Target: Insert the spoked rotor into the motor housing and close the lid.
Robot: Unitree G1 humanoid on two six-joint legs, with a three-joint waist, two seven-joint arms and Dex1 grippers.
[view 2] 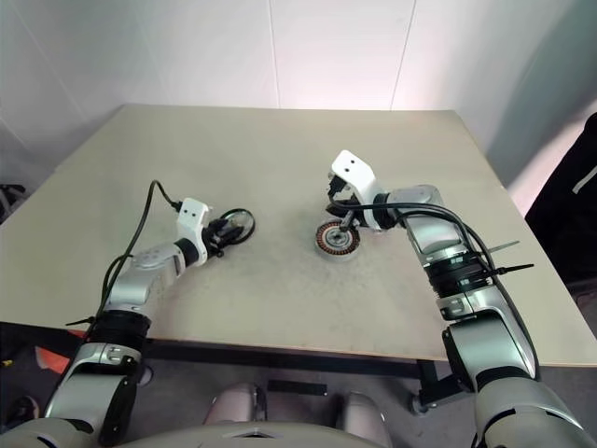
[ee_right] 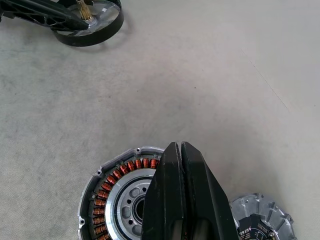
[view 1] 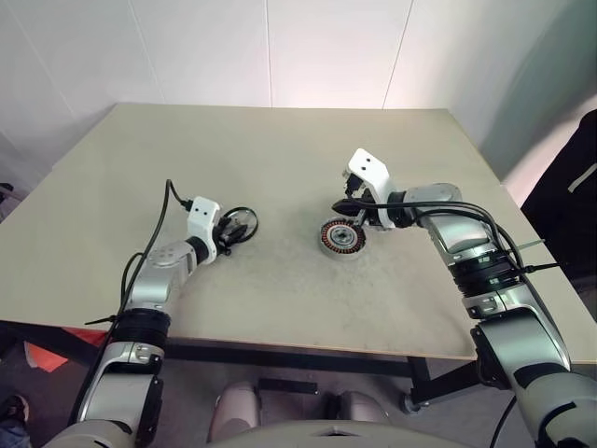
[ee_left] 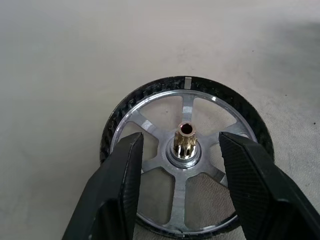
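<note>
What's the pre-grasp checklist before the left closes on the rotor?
1. Left gripper open, fingers either side of the hub: ok.
2. Spoked rotor flat on the table, gear up: ok.
3. Fingers touching the rotor yet: cannot tell.
4. Motor housing windings exposed, no lid on: ok.
5. Right gripper shut, sitting over the housing: not ok, blocks insertion.
6. Lid beside the housing: ok.

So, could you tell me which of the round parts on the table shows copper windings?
The motor housing, under the shut right gripper; the spoked rotor shows none.
</note>
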